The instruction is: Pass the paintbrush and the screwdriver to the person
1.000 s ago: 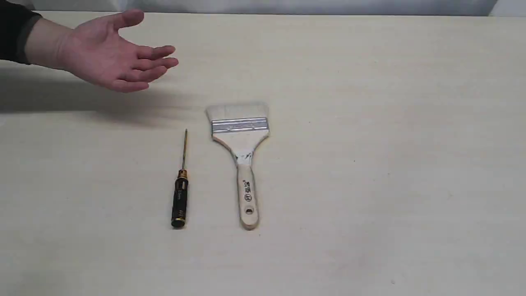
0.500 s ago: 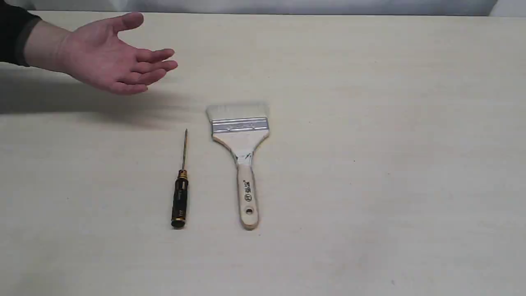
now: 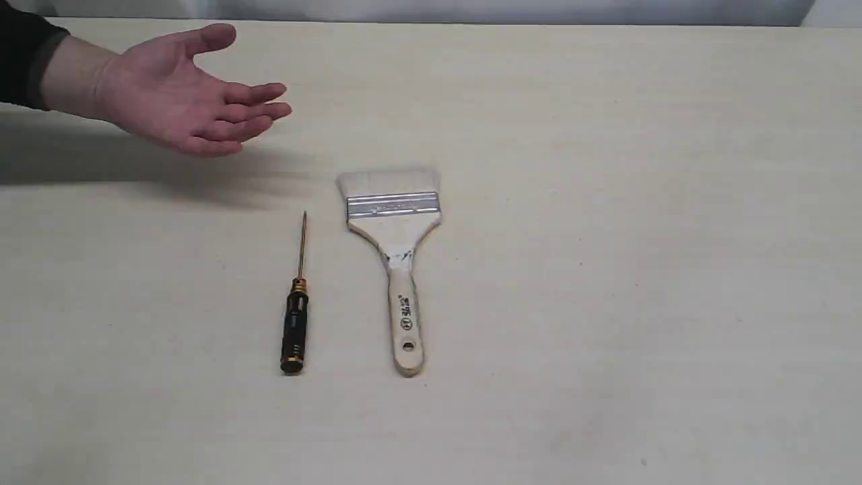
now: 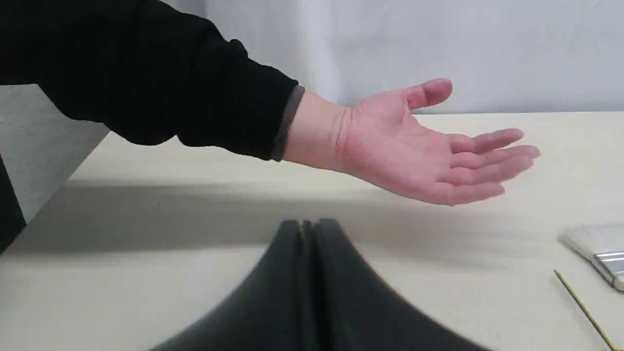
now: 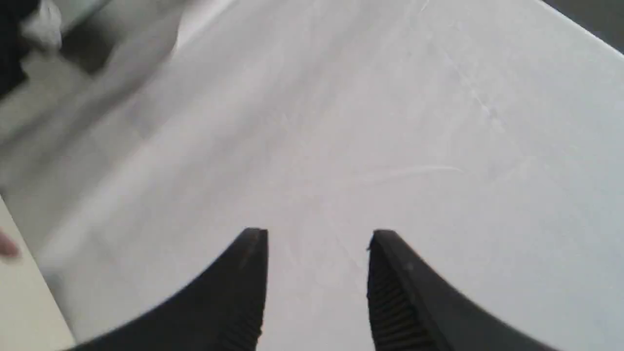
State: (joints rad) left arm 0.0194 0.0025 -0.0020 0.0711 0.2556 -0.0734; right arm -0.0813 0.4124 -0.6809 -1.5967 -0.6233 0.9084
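The paintbrush (image 3: 396, 256) lies flat mid-table, bristles pointing away, wooden handle toward the front. Just left of it lies the slim screwdriver (image 3: 297, 304), black handle near the front, golden shaft pointing away. The person's hand (image 3: 178, 91) hovers palm-up at the far left, empty, with a black sleeve cuff. Neither gripper shows in the exterior view. In the left wrist view my left gripper (image 4: 308, 224) is shut on nothing, the hand (image 4: 429, 146) beyond it, brush bristles (image 4: 592, 243) and shaft tip (image 4: 582, 309) at the edge. My right gripper (image 5: 317, 236) is open over a pale surface.
The beige table (image 3: 640, 236) stretches right of the tools, with a pale backdrop behind its far edge. The hand casts a shadow (image 3: 135, 168) on the table's left. The right wrist view is blurred and shows a grey-white surface (image 5: 365, 122).
The person's hand has dropped slightly. The paintbrush and screwdriver have not moved.
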